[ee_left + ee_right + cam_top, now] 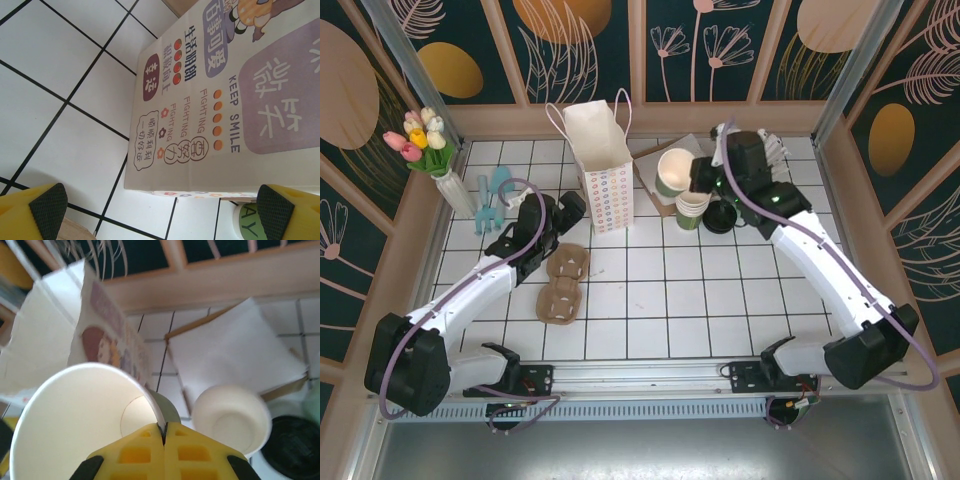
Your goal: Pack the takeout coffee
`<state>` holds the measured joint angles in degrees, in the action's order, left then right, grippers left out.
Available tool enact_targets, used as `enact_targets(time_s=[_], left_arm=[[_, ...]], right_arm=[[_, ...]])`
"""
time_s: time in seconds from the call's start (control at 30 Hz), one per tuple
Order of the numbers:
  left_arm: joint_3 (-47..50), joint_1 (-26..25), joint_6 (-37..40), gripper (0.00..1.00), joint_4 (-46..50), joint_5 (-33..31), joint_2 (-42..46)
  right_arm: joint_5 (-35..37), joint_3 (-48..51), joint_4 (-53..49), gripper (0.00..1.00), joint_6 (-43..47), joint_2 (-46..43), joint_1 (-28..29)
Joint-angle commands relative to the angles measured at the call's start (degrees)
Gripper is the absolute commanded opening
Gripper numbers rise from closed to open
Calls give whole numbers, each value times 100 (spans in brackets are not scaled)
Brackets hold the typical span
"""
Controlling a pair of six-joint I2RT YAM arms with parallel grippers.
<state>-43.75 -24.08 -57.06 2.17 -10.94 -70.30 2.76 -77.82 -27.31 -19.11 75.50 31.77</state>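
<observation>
My right gripper is shut on the rim of a lidless green paper cup with a cream inside, held tilted just right of the paper bag. Below it stands a stack of cream-rimmed cups, with a round black lid beside it. The takeout coffee with its lid on is out of view. My left gripper is open low at the bag's left side, nothing between its fingers.
Brown cardboard cup carriers lie in front of the left arm. A vase of tulips and a mint green holder stand at the far left. White paper on cardboard lies behind the cups. Wooden walls ring the tiled table.
</observation>
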Motion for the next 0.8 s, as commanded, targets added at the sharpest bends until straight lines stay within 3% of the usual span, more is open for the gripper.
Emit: enact_targets(time_s=[0.0, 0.17, 0.3, 0.4, 0.53, 0.77], left_arm=[[-176, -1, 102, 99, 168, 71, -10], [-299, -1, 320, 99, 193, 331, -36], [-363, -18, 685, 98, 459, 797, 46], [-337, -23, 805, 98, 892, 675, 302], [-50, -34, 824, 99, 785, 1003, 732], [237, -181, 825, 99, 399, 1443, 709]], right_arm=[[189, 301, 76, 0, -563, 105, 528], [759, 581, -158, 0, -896, 338, 1191], [607, 1259, 174, 0, -1212, 335, 1407], [793, 1667, 301, 0, -1416, 354, 1497], [895, 2073, 553, 0, -1472, 348, 1516], [923, 2478, 977, 0, -1635, 410, 1534]])
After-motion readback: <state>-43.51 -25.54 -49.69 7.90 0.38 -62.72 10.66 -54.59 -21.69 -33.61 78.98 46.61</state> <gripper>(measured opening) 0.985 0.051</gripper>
